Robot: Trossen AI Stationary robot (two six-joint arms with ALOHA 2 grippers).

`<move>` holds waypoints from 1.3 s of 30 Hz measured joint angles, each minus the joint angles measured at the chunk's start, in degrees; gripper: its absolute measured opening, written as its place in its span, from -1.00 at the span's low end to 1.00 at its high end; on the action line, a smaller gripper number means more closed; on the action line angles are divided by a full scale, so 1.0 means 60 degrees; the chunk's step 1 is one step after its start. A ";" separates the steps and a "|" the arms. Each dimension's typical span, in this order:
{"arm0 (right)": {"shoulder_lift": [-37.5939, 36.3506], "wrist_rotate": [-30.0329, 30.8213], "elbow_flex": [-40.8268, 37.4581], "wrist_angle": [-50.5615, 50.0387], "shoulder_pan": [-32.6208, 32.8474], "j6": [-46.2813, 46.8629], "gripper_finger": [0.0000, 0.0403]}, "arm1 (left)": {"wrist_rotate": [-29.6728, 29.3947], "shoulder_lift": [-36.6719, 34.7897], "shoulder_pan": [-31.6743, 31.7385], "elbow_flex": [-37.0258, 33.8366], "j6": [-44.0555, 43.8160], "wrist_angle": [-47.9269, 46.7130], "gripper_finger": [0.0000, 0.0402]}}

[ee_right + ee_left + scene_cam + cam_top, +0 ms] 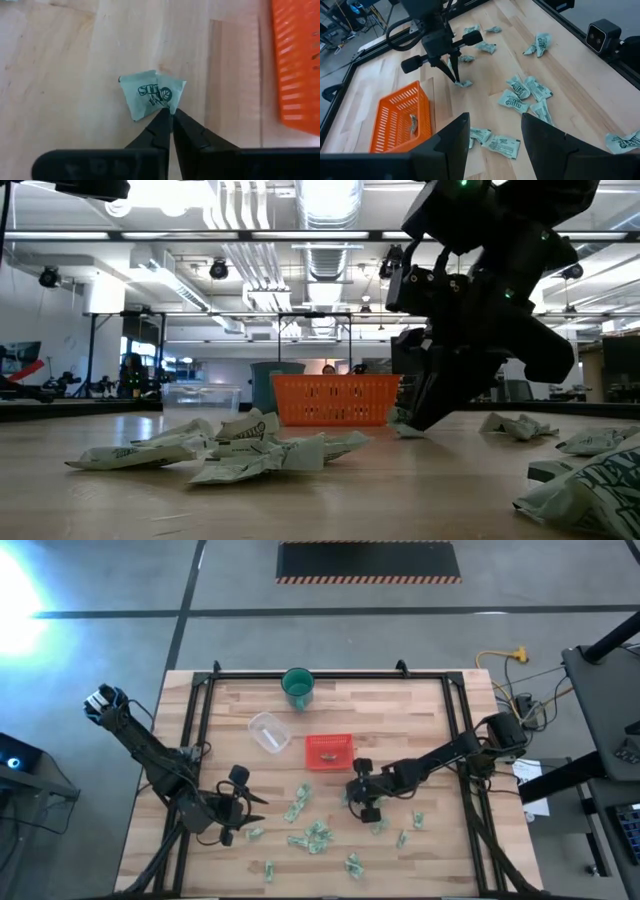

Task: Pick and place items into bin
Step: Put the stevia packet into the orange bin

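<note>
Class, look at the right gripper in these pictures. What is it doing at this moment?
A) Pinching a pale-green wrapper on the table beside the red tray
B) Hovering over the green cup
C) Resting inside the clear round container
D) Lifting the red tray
A: the right wrist view shows the right gripper with its fingertips closed on a pale-green wrapper lying on the wood, with the red tray off to one side.

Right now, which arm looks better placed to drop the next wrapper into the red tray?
The right gripper: its fingertips are pinched on a wrapper close beside the red tray. The left gripper stands open, farther off.
</note>
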 joint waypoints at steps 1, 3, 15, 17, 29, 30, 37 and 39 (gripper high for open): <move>-0.0054 0.0005 0.0000 -0.0002 0.0003 -0.0016 -0.96 | 0.0000 0.0000 0.0000 0.0000 -0.0003 -0.0002 -0.19; -0.0198 0.0007 0.0000 0.0009 0.0048 -0.0084 -0.96 | 0.0000 0.0000 0.0000 0.0000 0.0000 -0.0002 -0.19; -0.1511 0.2531 0.0000 0.0326 0.0036 -0.1182 -0.96 | -0.0331 0.0004 0.0004 -0.0066 0.0060 -0.0003 -0.19; -0.1687 0.3079 0.0000 0.0443 -0.0190 -0.1357 -0.96 | -0.0331 0.0004 0.0004 -0.0066 0.0058 -0.0006 -0.19; -0.1282 0.3186 -0.0004 0.0641 -0.1789 -0.0930 -0.96 | -0.0353 0.0004 0.0007 -0.0073 0.0076 -0.0006 -0.19; -0.1280 0.3184 -0.0004 0.0656 -0.1789 -0.0910 -0.95 | -0.0353 0.0004 0.0007 -0.0073 0.0083 -0.0002 -0.19; -0.1389 0.2892 -0.0004 0.0671 -0.1749 -0.0831 -0.69 | -0.0354 0.0004 0.0007 -0.0080 0.0084 -0.0002 -0.19; -0.1385 0.2892 -0.0004 0.0641 -0.1756 -0.0835 -0.58 | -0.0380 0.0004 0.0011 -0.0093 0.0084 -0.0002 -0.19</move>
